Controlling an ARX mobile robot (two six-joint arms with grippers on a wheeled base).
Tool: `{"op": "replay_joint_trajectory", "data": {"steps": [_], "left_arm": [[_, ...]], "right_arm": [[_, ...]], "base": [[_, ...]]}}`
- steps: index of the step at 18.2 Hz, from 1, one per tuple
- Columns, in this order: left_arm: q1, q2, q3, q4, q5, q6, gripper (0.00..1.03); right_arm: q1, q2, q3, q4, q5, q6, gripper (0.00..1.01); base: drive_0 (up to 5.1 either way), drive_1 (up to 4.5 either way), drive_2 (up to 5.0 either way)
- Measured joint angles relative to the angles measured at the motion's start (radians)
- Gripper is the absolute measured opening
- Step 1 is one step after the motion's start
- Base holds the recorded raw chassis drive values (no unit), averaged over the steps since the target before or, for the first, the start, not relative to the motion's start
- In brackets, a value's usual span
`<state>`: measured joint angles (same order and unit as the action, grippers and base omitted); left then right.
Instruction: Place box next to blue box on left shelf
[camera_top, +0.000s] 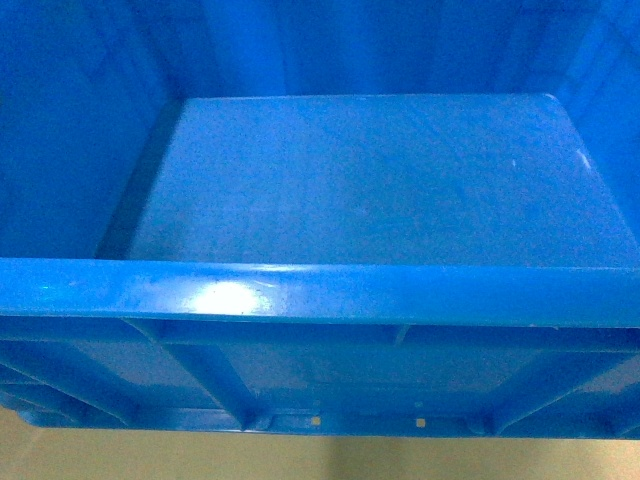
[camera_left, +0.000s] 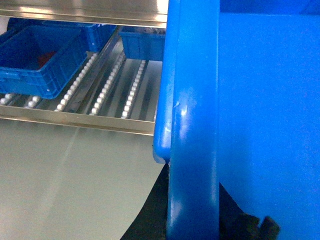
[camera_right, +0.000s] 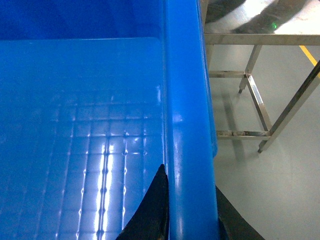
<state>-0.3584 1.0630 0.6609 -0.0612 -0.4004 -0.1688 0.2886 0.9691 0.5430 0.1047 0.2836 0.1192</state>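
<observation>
Filling nearly the whole head view, the box (camera_top: 360, 180) showed its smooth flat floor from above, with its thick rolled rim running across the lower part of the picture and the ribbed outer wall and two small holes at its base beneath that rim; a strip of pale floor (camera_top: 300, 458) lay below the box. Neither arm could be seen from the head. From the left wrist, the box's rim (camera_left: 192, 125) stood as a tall blue band right against the camera, and dark parts of the left gripper (camera_left: 192, 220) sat on either side of that rim at the bottom edge, so the pincer looked closed over the rim, though its tips were mostly hidden. Beyond the box, to its left in that view, lay the left shelf (camera_left: 107, 85) with its rows of small white wheels, well apart from the box, which was held off it. A blue box (camera_left: 40, 57) rested on those rollers at the far left of the shelf, and a further blue crate (camera_left: 142, 44) stood farther back. From the right wrist, the box's rim ran up the middle, and the right gripper (camera_right: 192, 215) had one dark finger (camera_right: 150, 210) inside the wall and another outside, clamped on the rim. A steel frame (camera_right: 260, 100) stood past the box on grey flooring.
</observation>
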Motion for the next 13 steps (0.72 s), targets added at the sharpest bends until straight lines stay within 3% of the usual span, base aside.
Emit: {"op": "replay_joint_trajectory", "data": {"steps": [13], "left_arm": [[0.0,0.0,0.0,-0.003,0.0,-0.001,0.09]], "right_arm": [[0.0,0.0,0.0,0.0,0.0,0.0,0.09]], "base": [[-5.0,2.35,2.4]]}}
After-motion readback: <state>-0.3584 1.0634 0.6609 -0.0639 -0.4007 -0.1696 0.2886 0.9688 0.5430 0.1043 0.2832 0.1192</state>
